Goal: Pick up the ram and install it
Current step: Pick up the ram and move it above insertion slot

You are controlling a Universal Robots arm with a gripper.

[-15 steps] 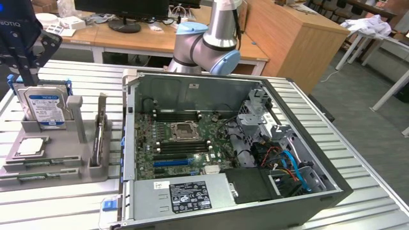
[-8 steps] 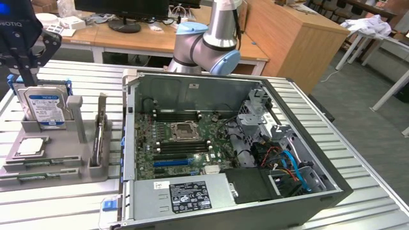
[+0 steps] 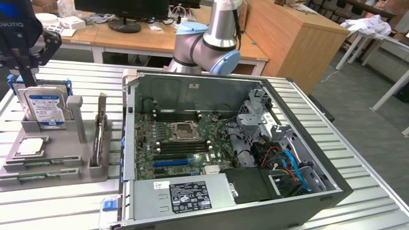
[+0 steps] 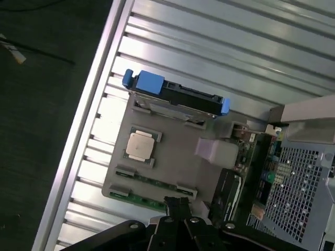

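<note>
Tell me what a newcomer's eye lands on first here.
The open computer case with its green motherboard dominates the middle of the exterior view. At that view's left, a grey holder carries an upright hard drive, a flat processor chip and the ram standing on edge in it. The black hand hangs shut over the holder by the hard drive, holding nothing.

A silver-grey arm with pale blue joint caps carries a black tool lettered in white.
</note>
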